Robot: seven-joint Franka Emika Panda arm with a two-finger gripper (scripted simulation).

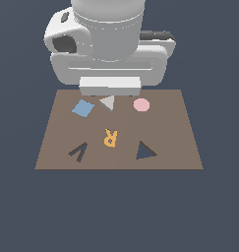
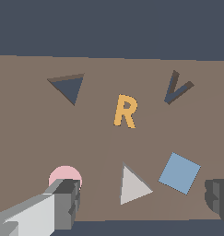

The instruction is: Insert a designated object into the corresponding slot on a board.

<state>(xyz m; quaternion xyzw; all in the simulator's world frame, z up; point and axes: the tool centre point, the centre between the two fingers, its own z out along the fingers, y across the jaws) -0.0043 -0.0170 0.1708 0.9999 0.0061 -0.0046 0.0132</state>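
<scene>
The light-grey triangle (image 1: 107, 103) (image 2: 132, 186) lies flat on the brown board (image 1: 175, 133) (image 2: 30, 129), between the blue square (image 1: 83, 108) (image 2: 179, 173) and the pink disc (image 1: 141, 104) (image 2: 63, 174). The navy triangle slot (image 1: 145, 151) (image 2: 68, 87) is at the board's near edge, toward the exterior view's right. In the wrist view my gripper (image 2: 141, 200) is open, its fingers (image 2: 65, 203) wide apart on either side of the grey triangle and above it, touching nothing. In the exterior view the arm's hand (image 1: 110, 86) hides the fingertips.
An orange letter R (image 1: 110, 138) (image 2: 125, 111) lies at the board's middle. A dark V-shaped cut-out (image 1: 78, 151) (image 2: 177, 87) is at the near edge toward the exterior view's left. The arm's bulk (image 1: 108, 44) hangs over the board's far edge.
</scene>
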